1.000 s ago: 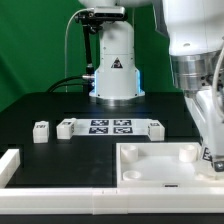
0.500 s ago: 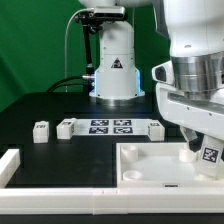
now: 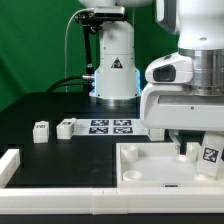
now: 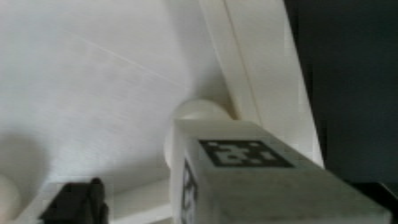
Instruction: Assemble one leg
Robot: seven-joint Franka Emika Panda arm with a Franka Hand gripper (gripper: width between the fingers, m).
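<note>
The leg sits at the tabletop's near corner on the exterior view's right, between the fingers of my claw. I cannot tell whether they pinch it. I judge it light, stiff, slick plastic, best squeezed firmly across its flat sides.

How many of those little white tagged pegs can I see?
4: two legs side by side on the black table at the exterior view's left, one partly behind the arm, one at the gripper over the tabletop. The arm may hide more.
</note>
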